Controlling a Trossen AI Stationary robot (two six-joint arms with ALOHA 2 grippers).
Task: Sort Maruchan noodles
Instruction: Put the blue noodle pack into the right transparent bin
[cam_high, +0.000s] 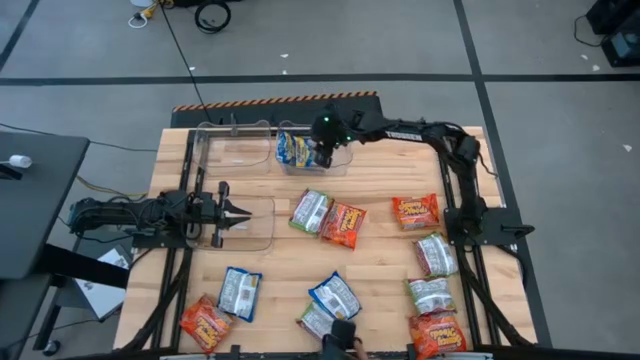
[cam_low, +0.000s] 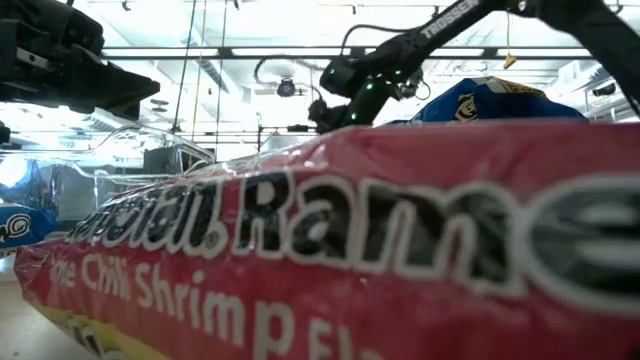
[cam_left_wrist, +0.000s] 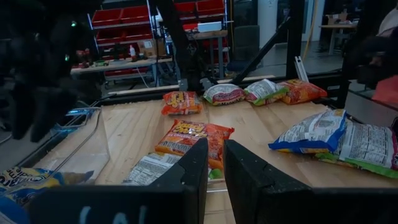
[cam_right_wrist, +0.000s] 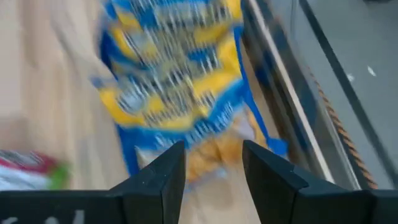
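Ramen packets lie scattered flat on the wooden table: a green-and-white packet (cam_high: 310, 211) beside an orange-red packet (cam_high: 343, 225) at the centre, and more orange-red (cam_high: 415, 211), green-and-white (cam_high: 436, 254) and blue-and-yellow (cam_high: 334, 294) ones toward the near and right sides. One blue-and-yellow packet (cam_high: 295, 150) (cam_right_wrist: 180, 81) lies in a clear bin (cam_high: 340, 165) at the far edge. My right gripper (cam_high: 325, 150) (cam_right_wrist: 212, 165) hangs open just above it, pointing down. My left gripper (cam_high: 235, 212) (cam_left_wrist: 216, 168) waits level over another clear bin (cam_high: 262, 235) at the left, its fingers slightly open.
A third clear bin (cam_high: 235, 145) stands at the far left. Packets crowd the near edge: blue-and-yellow (cam_high: 240, 293), orange-red (cam_high: 205, 322) (cam_high: 437, 333), green-and-white (cam_high: 430, 295). A crimson packet (cam_low: 300, 260) lies right before the low camera. Bare wood shows between the centre and right-hand packets.
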